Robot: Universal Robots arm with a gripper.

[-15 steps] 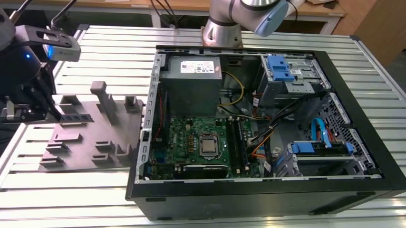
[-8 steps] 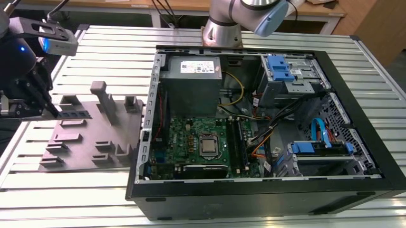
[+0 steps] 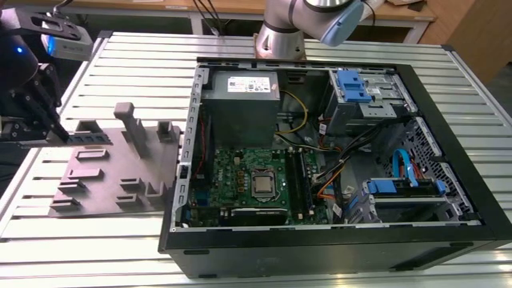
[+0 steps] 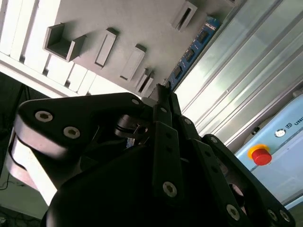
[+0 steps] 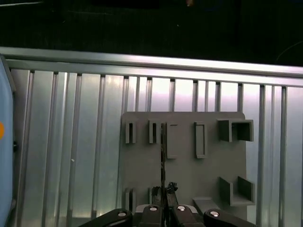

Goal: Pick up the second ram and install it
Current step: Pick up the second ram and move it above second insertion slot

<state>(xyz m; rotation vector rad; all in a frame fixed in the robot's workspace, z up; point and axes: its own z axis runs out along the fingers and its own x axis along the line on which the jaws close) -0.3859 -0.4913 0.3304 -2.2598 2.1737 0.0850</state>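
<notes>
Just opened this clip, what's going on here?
The arm's gripper is shut on the second ram and holds it edge-on at the grey fixture plate, on the exterior view's left. The stick is clear of the plate. The open computer case, with its motherboard, lies to the exterior view's right, apart from the gripper.
</notes>
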